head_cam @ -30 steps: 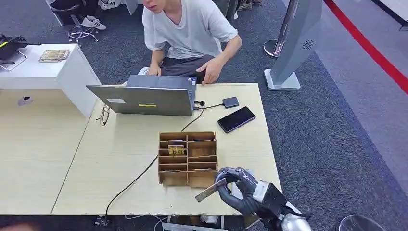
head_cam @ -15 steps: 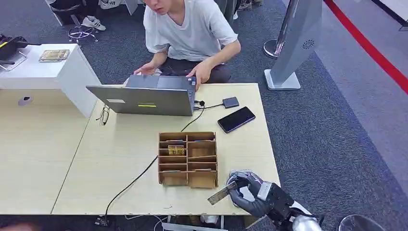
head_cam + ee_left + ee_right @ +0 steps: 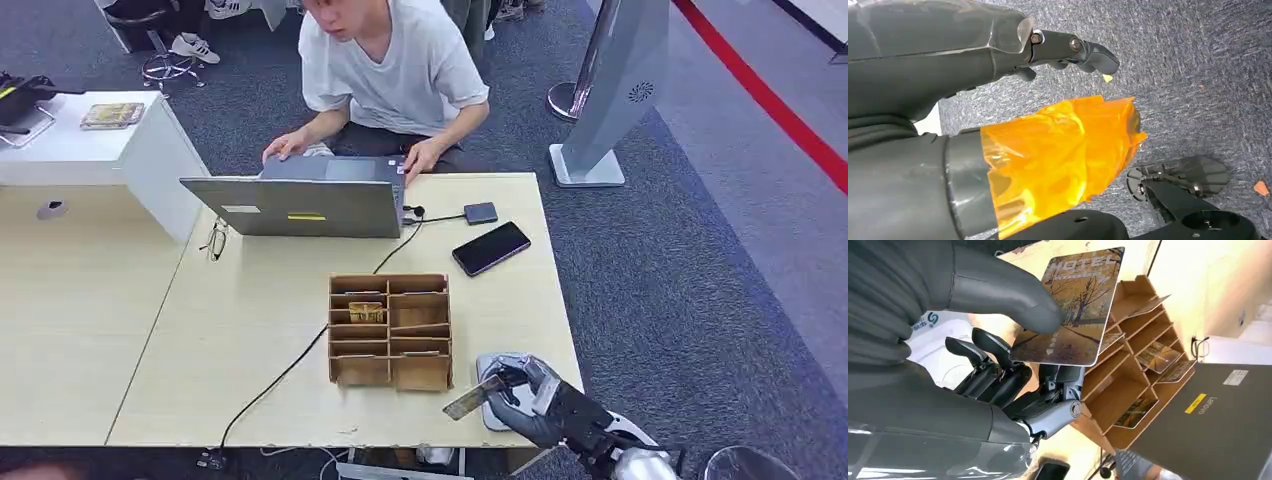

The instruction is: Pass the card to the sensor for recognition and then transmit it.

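Card: flat rectangular hotel key card (image 3: 1075,307) with autumn-tree print and "HOTEL" lettering, pinched between thumb and fingers of right hand (image 3: 535,405); also seen edge-on (image 3: 474,398).
Location: over near right corner of light wooden table (image 3: 250,300), above white sensor pad (image 3: 487,368), just right of brown box.
Change: lower and further right than a second ago; then level with box front, now beside box corner over pad.
Orientation: long axis slanted, far end aimed away from hand, left and toward near table edge; printed face toward wrist camera.
Container: brown cardboard divided organiser box (image 3: 390,329); several similar cards lying in slots (image 3: 1158,354), one visible in left column (image 3: 366,312).
Left hand: (image 3: 1068,47) hanging over grey carpet, holding nothing; fingers partly extended, orange film wrapped on thumb.
Surroundings: grey open laptop (image 3: 300,205), black phone (image 3: 491,247), black cable (image 3: 280,375), person in white shirt (image 3: 390,70) with hands at laptop's side edges.
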